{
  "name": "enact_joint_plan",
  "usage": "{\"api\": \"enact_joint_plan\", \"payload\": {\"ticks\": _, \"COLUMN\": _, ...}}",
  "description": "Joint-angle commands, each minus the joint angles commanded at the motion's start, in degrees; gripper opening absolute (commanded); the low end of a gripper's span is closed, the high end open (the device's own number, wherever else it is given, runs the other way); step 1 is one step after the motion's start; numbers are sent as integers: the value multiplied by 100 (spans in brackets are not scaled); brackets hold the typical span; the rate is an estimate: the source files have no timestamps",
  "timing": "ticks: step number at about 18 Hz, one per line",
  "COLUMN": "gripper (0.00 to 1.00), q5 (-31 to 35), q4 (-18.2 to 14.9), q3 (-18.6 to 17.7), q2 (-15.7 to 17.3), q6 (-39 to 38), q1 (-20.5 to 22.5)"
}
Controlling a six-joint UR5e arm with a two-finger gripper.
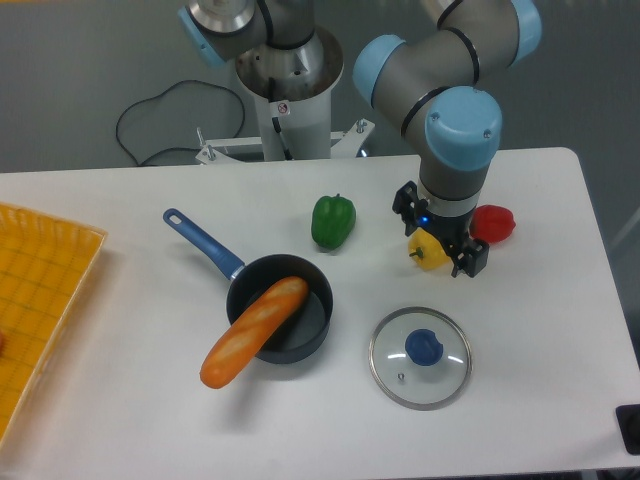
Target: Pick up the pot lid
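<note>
In the camera view, the pot lid [421, 380] is seen lying flat near the front edge of the counter [540, 380], towards its right corner. The pincer [437, 235] is held farther back, its fingers spread apart. If the descent is misaligned, glass could be struck instead of the blue knob [424, 347]; if the low, rounded knob is caught off-centre, the lid could be tipped or dropped. Should it be swung towards the left edge, the pan [316, 325] could be knocked. The yellow pepper [429, 252] could be nudged by a low sideways move

The pepper is partly covered by the pincer, and whether it is touched cannot be told. The red item [493, 223] is partly hidden by the arm [455, 130], which is cut off at the top. The knob's height is hard to judge, and a dark object [628, 420] is cropped at the right
</note>
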Motion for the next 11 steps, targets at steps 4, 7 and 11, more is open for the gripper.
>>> {"api": "enact_joint_plan", "payload": {"ticks": 4, "gripper": 100, "q5": -105, "q4": -9, "q3": -26, "q2": 0, "q6": 0, "q1": 9}}
{"api": "enact_joint_plan", "payload": {"ticks": 7, "gripper": 100, "q5": -114, "q4": 17, "q3": -219, "q2": 9, "q6": -9, "q1": 9}}
{"api": "enact_joint_plan", "payload": {"ticks": 11, "gripper": 100, "q5": -114, "q4": 88, "q3": -526, "q2": 0, "q6": -131, "q1": 167}}
